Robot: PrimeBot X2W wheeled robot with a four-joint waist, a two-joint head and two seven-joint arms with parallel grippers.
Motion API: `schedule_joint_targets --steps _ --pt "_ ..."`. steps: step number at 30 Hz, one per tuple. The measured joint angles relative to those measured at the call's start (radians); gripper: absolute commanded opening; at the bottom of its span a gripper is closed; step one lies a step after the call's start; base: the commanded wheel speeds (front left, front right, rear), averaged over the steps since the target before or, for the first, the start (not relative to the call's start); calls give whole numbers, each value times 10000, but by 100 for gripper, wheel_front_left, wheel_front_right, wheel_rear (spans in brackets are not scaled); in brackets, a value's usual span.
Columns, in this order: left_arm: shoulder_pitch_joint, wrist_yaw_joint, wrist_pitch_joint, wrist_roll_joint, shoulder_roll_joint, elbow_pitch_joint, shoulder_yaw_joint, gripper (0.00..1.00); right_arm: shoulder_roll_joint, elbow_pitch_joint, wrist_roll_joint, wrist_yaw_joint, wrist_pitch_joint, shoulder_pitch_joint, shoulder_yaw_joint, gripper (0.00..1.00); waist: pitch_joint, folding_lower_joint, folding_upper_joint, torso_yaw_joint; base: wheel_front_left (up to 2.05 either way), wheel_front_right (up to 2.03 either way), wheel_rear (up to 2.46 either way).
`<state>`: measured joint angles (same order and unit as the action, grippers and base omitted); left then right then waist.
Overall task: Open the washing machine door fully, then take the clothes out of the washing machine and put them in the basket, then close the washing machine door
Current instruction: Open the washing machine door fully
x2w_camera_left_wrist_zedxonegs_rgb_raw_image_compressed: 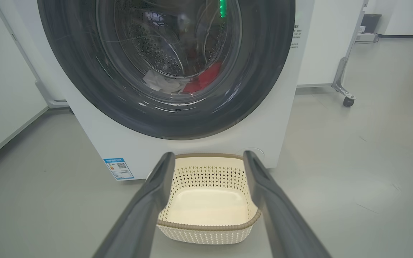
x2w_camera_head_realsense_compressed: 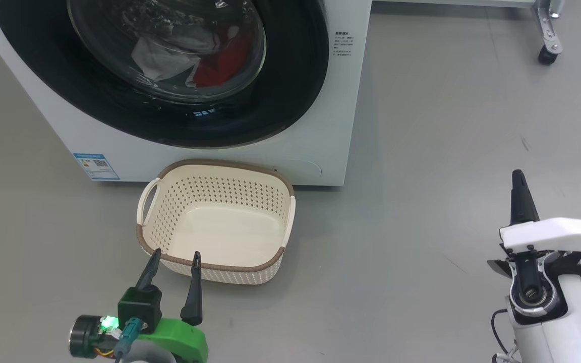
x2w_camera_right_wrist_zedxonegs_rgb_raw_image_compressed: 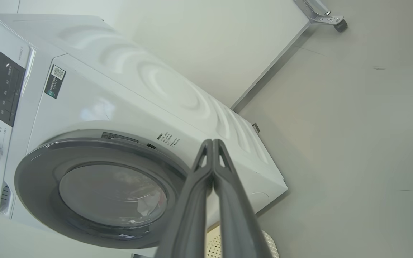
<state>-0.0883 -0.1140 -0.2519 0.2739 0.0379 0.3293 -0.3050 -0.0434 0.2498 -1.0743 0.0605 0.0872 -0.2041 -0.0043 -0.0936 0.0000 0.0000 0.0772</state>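
The washing machine (x2w_camera_head_realsense_compressed: 321, 126) stands at the top of the head view, its black-rimmed door (x2w_camera_head_realsense_compressed: 290, 91) closed against the front. Behind the glass lie the clothes (x2w_camera_head_realsense_compressed: 225, 58), a red piece next to a pale grey one. On the floor just in front sits the cream basket (x2w_camera_head_realsense_compressed: 220, 222), with nothing in it. My left gripper (x2w_camera_head_realsense_compressed: 174, 259) hovers open at the basket's near rim, fingers (x2w_camera_left_wrist_zedxonegs_rgb_raw_image_compressed: 149, 200) framing the basket (x2w_camera_left_wrist_zedxonegs_rgb_raw_image_compressed: 206, 200) in the left wrist view. Out to the right, well clear of the washer, my right gripper (x2w_camera_head_realsense_compressed: 518, 179) is shut on nothing, its tips (x2w_camera_right_wrist_zedxonegs_rgb_raw_image_compressed: 212, 143) pressed together.
A metal frame leg on a black caster (x2w_camera_head_realsense_compressed: 547, 53) stands at the far right behind the washer. Grey floor spreads open to the right of the machine. A blue label sticker (x2w_camera_head_realsense_compressed: 96, 166) marks the washer's lower left front.
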Motion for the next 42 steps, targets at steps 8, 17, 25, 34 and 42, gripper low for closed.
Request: schedule_joint_targets --steps 8,17,25,34,42 --pt "-276 0 -2 73 0 -109 -113 100 -21 -82 -805 -12 -1009 -1328 -299 0 -466 0 0 407 0 0 0" --pt "-690 0 -2 153 -4 -222 -324 100 -330 -10 -1356 -393 -1981 -2715 -583 0 -1122 0 0 843 0 0 0" --pt "-1013 -2 -2 253 -4 -366 -512 100 -433 123 -1864 -637 -2583 -3859 -688 0 -1674 0 0 1164 0 0 0" --pt "-1340 -2 -2 518 -12 -472 -936 100 -788 389 -2366 -989 -3279 -5371 -863 0 -2337 0 0 1602 0 0 0" --pt "-1582 -42 -2 769 -13 -502 -1179 100 -1018 917 -2757 -1168 -4111 -6316 -788 0 -2790 1 0 2053 0 0 0"
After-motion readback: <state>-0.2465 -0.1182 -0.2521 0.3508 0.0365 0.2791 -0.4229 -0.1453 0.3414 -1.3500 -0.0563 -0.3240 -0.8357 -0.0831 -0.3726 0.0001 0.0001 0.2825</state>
